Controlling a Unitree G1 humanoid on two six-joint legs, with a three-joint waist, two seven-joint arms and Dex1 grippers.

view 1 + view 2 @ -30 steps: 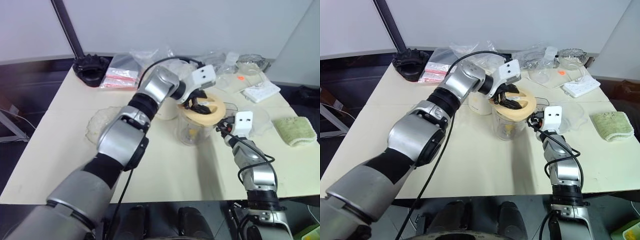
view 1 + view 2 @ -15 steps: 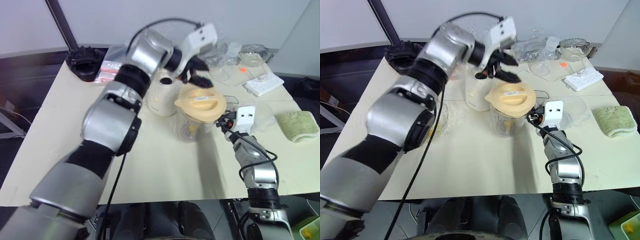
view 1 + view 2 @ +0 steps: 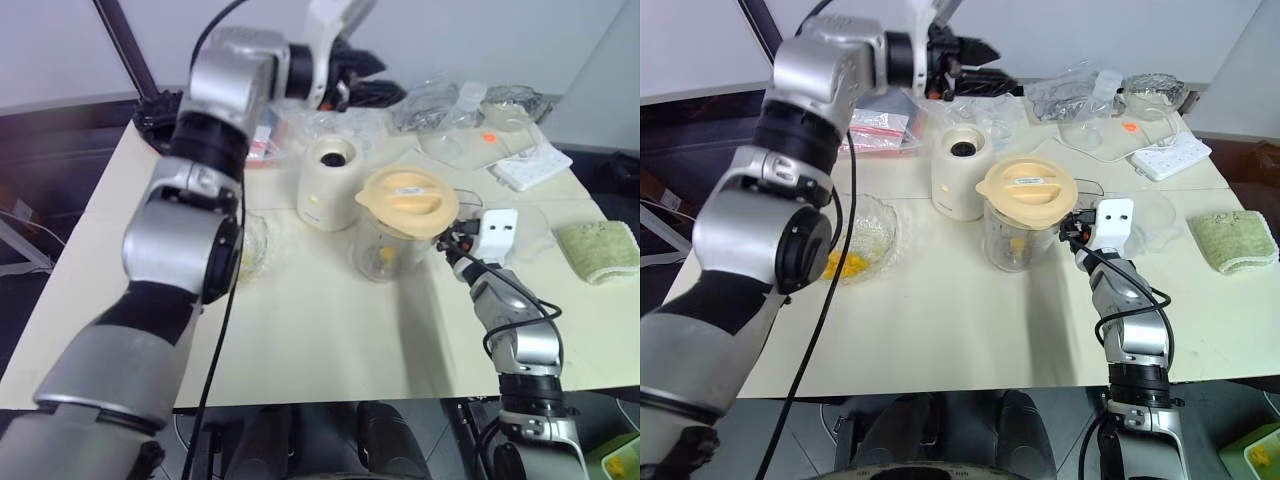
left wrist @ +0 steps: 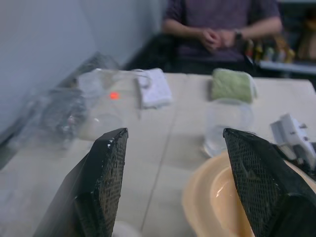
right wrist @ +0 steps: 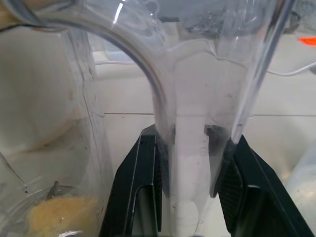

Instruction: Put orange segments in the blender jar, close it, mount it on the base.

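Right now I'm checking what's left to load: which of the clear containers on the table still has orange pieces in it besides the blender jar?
The scalloped glass bowl at the table's left side, with orange segments inside. The shallow clear bowl right of the blender jar looks empty.

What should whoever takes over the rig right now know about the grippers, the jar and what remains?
Left gripper: open, empty, raised above the far side of the table.
Right gripper: shut on the blender jar's handle, steadying it.
The pale-orange lid sits on the jar; orange segments lie at its bottom. More segments rest in the scalloped glass bowl.
The base stands just behind and left of the jar, socket empty.
Done: filling, lid placed.
Left: lift the jar onto the base.
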